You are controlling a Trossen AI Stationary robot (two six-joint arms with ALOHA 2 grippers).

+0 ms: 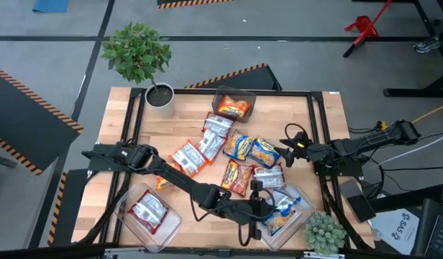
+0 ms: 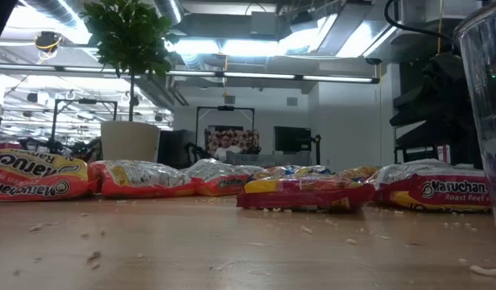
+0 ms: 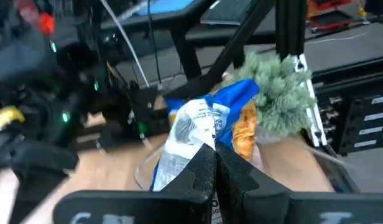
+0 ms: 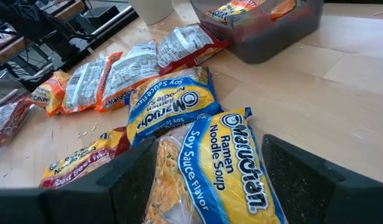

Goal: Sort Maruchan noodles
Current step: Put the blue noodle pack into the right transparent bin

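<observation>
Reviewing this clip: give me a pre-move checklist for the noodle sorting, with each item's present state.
1. Left gripper shut on a blue-and-yellow packet: ok.
2. Held packet over the near-right clear bin: ok, judged from the high view.
3. Right gripper open, with a yellow soy sauce packet on the table beyond its fingers: ok.
4. Right gripper touching that packet: cannot tell.
5. Arms apart in the high view: ok.
6. Packets left unsorted mid-table, such as the roast beef packet: not ok, sorting unfinished.
</observation>
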